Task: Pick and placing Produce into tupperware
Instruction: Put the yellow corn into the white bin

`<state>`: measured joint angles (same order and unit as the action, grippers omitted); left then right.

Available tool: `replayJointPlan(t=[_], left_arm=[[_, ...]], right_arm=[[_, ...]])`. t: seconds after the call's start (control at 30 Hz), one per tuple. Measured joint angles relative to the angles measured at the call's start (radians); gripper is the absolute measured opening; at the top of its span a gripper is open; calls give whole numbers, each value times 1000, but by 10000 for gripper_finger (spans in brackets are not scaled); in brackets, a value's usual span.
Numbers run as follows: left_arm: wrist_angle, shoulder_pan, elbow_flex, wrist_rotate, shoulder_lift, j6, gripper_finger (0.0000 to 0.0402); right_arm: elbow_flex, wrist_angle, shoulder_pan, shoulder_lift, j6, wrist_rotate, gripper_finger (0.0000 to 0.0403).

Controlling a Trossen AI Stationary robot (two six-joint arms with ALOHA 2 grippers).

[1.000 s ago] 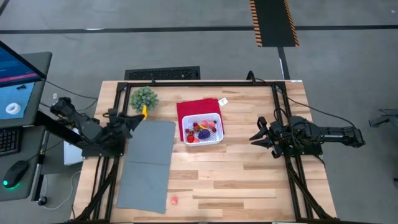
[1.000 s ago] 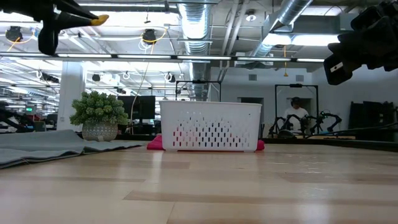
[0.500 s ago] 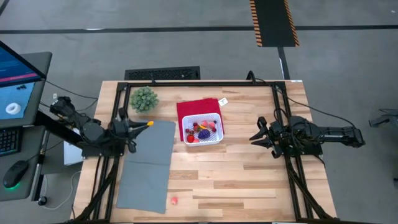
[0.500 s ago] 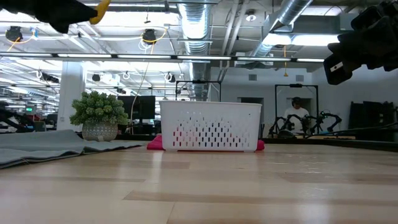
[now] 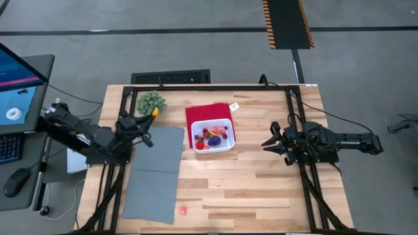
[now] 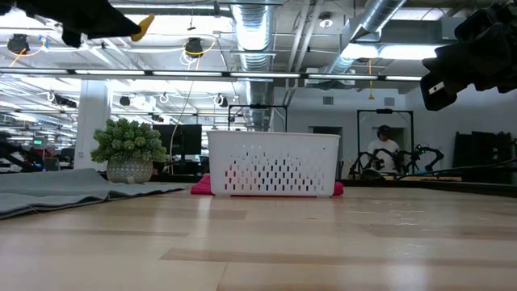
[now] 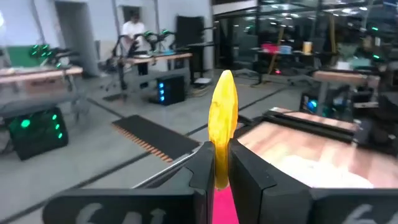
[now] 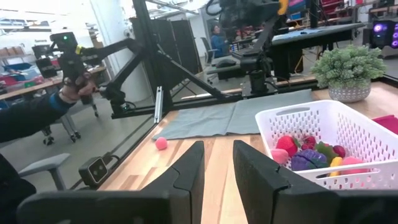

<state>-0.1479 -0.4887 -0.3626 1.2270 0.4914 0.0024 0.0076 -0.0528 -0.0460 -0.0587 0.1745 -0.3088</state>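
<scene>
The tupperware (image 5: 213,135) is a white latticed basket standing on a red cloth (image 5: 208,112); several red, pink, purple and yellow produce pieces (image 8: 311,155) lie in it. One pink piece (image 5: 183,210) lies on the table near the front edge. My left gripper (image 5: 149,119) is high above the table's left side, beside the green plant (image 5: 150,102), shut on a yellow produce piece (image 7: 222,106). My right gripper (image 5: 268,142) hovers right of the basket, open, with nothing between its fingers (image 8: 186,171). My left gripper pinches the lower end (image 7: 219,171) of the yellow piece between its two fingers. The fingers point level, coming from the table's left side. Most of the piece sticks out past the fingertips, and it is lifted well clear of the table (image 6: 144,26).
A grey mat (image 5: 153,173) covers the table's left half below my left gripper. The potted green plant stands at the far left. A small white card (image 5: 234,106) lies behind the red cloth. Bare wood stretches in front of the basket. A person shows in the room beyond.
My left gripper has rolled about its own pointing line with the yellow piece still in it. It swung first toward the near edge, then back toward the far edge and the plant. My right gripper has kept still.
</scene>
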Motion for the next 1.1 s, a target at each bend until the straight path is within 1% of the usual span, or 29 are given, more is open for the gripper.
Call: replayJointPlan(t=[0.1,0.17,0.23,0.3,0.33,0.4,0.5,0.6,0.7,0.83,0.87,0.97,1.1], left_arm=[[-8,68,0,-53,39,-49,25],[-30,116,0,-63,71,-124,25],[-75,161,0,-64,99,-237,25],[-142,210,0,-102,138,-276,25],[-173,237,0,-143,157,-256,25],[-212,286,0,-258,194,-205,25],[-255,354,0,-448,252,-196,25],[-269,409,0,-587,311,-199,25],[-270,456,0,-676,363,-260,25],[-272,523,-1,-808,439,-427,25],[-268,537,-3,-846,458,-446,25],[-267,559,-29,-945,533,-447,25],[-239,563,-96,-1017,638,-418,25]], right_arm=[[0,0,0,0,0,0,107],[0,0,0,0,0,0,107],[0,0,0,0,0,0,107],[0,0,0,0,0,0,107],[0,0,0,0,0,0,107],[0,0,0,0,1,0,107],[0,0,0,0,1,0,107],[0,0,0,0,1,0,107],[0,0,0,0,1,0,107],[0,0,0,0,0,0,107],[0,0,0,0,0,0,107],[0,0,0,0,1,0,107],[0,0,0,0,1,0,107]])
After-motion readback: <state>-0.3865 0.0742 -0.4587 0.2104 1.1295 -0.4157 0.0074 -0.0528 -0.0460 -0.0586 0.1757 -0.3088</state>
